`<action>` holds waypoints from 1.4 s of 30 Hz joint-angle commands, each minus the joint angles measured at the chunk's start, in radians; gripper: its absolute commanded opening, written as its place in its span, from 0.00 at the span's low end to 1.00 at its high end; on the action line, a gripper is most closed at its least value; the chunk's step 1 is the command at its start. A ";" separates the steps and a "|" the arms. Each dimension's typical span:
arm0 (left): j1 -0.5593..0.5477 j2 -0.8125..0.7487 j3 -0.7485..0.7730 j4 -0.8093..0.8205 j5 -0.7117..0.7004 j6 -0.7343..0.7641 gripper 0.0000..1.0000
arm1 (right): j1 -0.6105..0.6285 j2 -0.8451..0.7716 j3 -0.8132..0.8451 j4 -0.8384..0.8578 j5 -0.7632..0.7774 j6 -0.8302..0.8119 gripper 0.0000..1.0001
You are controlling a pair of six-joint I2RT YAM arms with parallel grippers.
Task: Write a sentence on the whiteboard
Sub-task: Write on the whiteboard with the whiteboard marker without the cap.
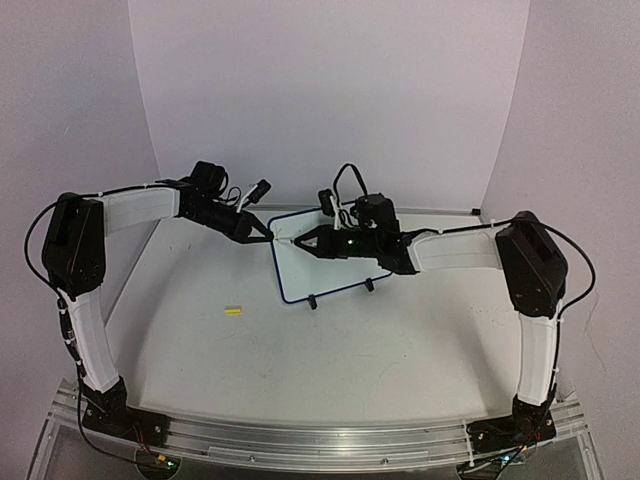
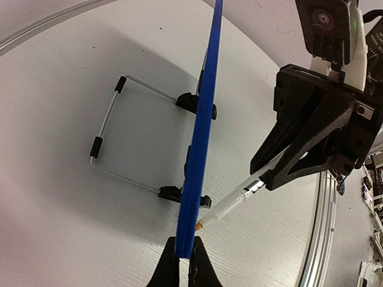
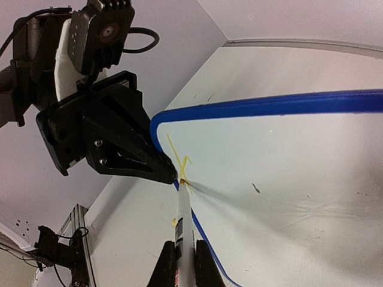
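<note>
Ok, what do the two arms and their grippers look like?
The left arm and right arm have white link shells between black joint housings, with thin black cables looping at the wrists. The left gripper and right gripper are matt black, each with two tapered wedge-shaped fingers fixed by small screws. A green light glows by the right arm's base.

It was a robotics lab test cell: a bare white table (image 1: 350, 350) closed in by plain backdrop panels (image 1: 330, 90), with the cabled left arm (image 1: 85, 310) and right arm (image 1: 537, 330) bolted to an aluminium rail (image 1: 300, 440).
</note>
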 commanded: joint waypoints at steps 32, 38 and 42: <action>-0.021 -0.014 0.017 -0.042 -0.022 0.030 0.00 | -0.009 -0.158 -0.118 0.046 0.028 -0.012 0.00; -0.022 -0.014 0.013 -0.041 -0.029 0.027 0.00 | -0.009 -0.233 -0.154 0.016 0.024 -0.030 0.00; -0.023 -0.014 0.013 -0.040 -0.033 0.027 0.00 | -0.014 -0.239 -0.155 0.002 0.032 -0.035 0.00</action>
